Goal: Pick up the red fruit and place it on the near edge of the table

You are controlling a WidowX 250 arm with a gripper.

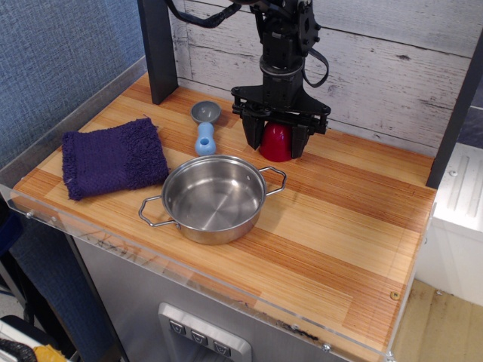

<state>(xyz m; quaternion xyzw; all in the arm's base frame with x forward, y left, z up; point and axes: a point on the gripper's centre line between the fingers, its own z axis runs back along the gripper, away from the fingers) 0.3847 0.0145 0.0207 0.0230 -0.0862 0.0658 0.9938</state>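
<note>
The table [339, 249] is a striped wooden plank top with a clear rim along its near edge. Nearest the camera on it stands a steel pot [213, 197] with two loop handles, sitting a little left of centre. To the left, slightly farther back, lies a purple cloth [113, 157], folded flat and nearly touching the pot. Behind the pot rests a blue scoop [205, 127] with a grey bowl, its handle pointing toward the pot's rim.

Farther back, just beyond the pot's right handle, the red fruit [276, 142] stands upright on the wood near the whitewashed plank wall [377, 60]. The gripper [276, 136] hangs directly over it, reaching straight down from the black arm. Its dark fingers [252, 133] stand on either side of the fruit, flanking the dome so that only the lower middle part shows between them. They sit close against its sides, though whether they actually press on it cannot be told from this view. The fruit's base appears to rest on the table.
</note>
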